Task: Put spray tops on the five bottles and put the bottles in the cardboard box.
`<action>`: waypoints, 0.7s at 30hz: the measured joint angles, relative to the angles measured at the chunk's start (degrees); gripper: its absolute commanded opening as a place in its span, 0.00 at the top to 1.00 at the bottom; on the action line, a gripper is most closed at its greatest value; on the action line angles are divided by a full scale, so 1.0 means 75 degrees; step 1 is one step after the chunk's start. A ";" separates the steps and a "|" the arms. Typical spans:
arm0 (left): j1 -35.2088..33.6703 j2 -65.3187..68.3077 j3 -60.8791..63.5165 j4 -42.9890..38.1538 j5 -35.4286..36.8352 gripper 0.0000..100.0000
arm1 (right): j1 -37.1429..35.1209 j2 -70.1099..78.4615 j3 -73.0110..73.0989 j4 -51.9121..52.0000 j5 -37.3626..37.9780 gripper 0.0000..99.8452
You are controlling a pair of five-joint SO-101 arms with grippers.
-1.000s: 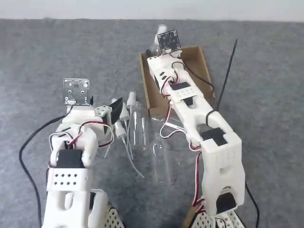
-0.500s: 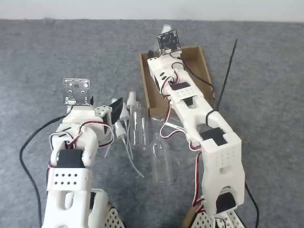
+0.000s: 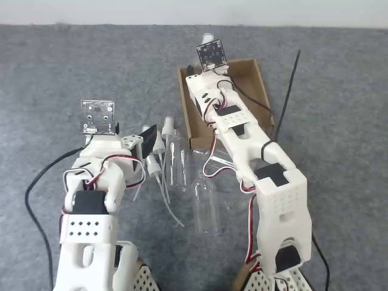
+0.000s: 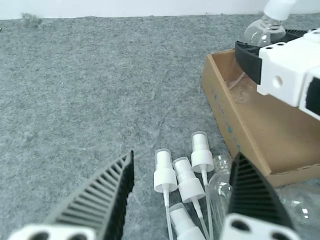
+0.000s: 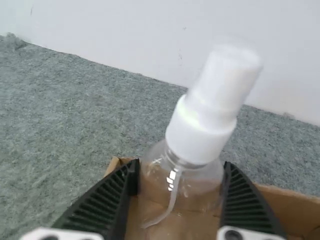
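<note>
Grey carpet (image 3: 91, 66), four loose spray tops (image 4: 186, 176), one bottle (image 5: 186, 182) in right claw (image 5: 180, 172)

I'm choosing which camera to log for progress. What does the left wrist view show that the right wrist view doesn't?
Left wrist view's own: the open left gripper, four loose spray tops and an uncapped bottle on the carpet. Right wrist view's own: both fingers of the right gripper flanking the capped bottle. Shared: the right gripper holding that capped bottle at the cardboard box.
</note>
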 measured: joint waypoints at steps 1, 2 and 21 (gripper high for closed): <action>0.0000 0.0000 0.0000 0.0000 0.0000 0.72 | 0.0000 0.0000 0.0000 0.0000 0.0000 0.79; 0.0000 0.0000 0.0000 0.0000 0.0000 0.72 | 0.0000 0.0000 0.0000 0.0000 0.0000 0.79; 0.0000 0.0000 0.0000 0.0000 0.0000 0.72 | 0.0000 0.0000 0.0000 0.0000 0.0000 0.68</action>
